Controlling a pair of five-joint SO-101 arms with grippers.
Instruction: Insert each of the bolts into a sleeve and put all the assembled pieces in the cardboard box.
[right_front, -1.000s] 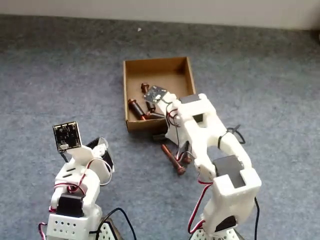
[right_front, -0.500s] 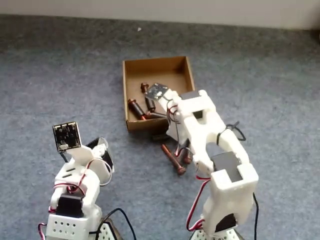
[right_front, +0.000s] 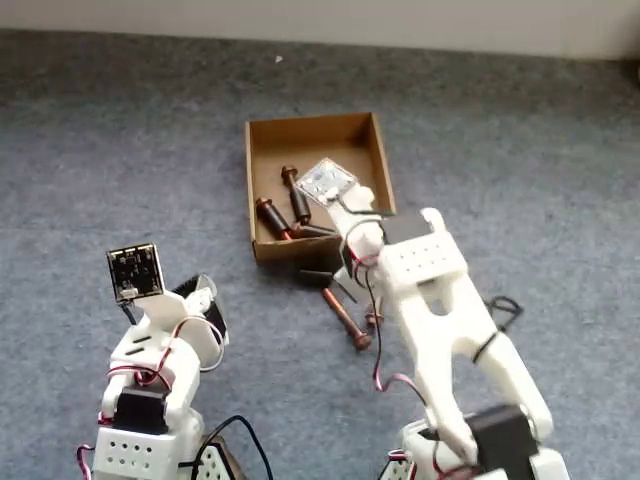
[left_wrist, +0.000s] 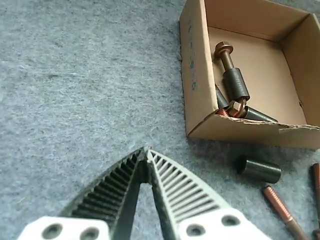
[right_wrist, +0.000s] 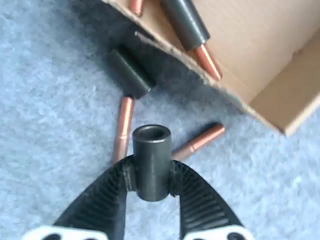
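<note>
right tool (right_wrist: 150, 172) gripping sleeve (right_wrist: 151, 147), hovering over bolts (right_wrist: 123, 127)

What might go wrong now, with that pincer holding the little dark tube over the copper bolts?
The right pincer grips the short dark metal sleeve with its open end sticking out, so it may tilt or slip. The two copper-coloured bolts lie loose on the grey carpet, so pushing the sleeve on could shove one away. The second dark sleeve beside the cardboard box might get knocked.

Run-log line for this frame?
right pincer: shut on sleeve | left pincer: shut, empty | cardboard box: assembled pieces inside | carpet: loose sleeve, two bolts
</note>
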